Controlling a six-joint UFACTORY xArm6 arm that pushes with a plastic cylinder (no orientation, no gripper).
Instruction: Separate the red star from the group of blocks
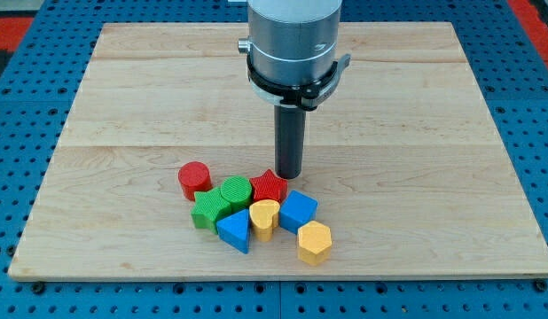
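Pale, smooth wooden board (123,106) — ribbed, matt red star (269,187).

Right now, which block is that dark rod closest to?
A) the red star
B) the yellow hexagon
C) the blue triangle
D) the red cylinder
A: my tip sits right at the upper right edge of the red star, on the side toward the view's top, while the yellow hexagon, the blue triangle and the red cylinder all lie farther off.
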